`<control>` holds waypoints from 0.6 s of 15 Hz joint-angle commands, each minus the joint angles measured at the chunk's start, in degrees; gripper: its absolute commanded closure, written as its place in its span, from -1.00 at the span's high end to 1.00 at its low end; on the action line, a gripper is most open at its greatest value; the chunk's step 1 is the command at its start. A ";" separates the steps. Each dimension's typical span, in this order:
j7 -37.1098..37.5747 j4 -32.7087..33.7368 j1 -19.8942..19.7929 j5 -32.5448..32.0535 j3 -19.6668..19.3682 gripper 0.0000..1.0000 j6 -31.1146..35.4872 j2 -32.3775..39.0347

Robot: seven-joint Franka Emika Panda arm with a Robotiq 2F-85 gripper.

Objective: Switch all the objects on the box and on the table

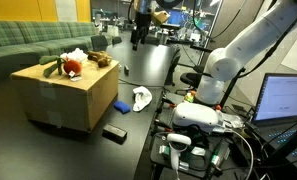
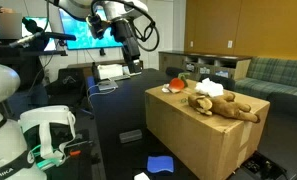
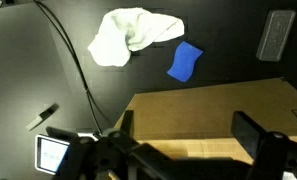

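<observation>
A cardboard box (image 1: 63, 92) stands on the dark table and carries a brown plush toy (image 2: 223, 104), a red object (image 2: 176, 86) and a white cloth (image 2: 210, 88); all three also show in an exterior view (image 1: 76, 64). On the table beside the box lie a white cloth (image 3: 133, 35), a blue sponge (image 3: 184, 62) and a black rectangular object (image 3: 276, 35). My gripper (image 1: 138, 35) hangs high above the table, open and empty. In the wrist view its fingers (image 3: 188, 135) frame the box top (image 3: 213, 110) far below.
My base and cables (image 1: 203, 120) crowd the table's near side, with a laptop (image 1: 283, 98) beside them. A green sofa (image 1: 33, 42) stands behind the box. Monitors (image 2: 83, 35) stand at the back.
</observation>
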 commanded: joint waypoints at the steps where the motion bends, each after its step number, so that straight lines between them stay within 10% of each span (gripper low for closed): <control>1: 0.45 0.39 1.01 -0.55 -0.87 1.00 -0.25 0.07; 9: -0.37 2.88 0.19 -1.12 -2.02 1.00 3.01 5.41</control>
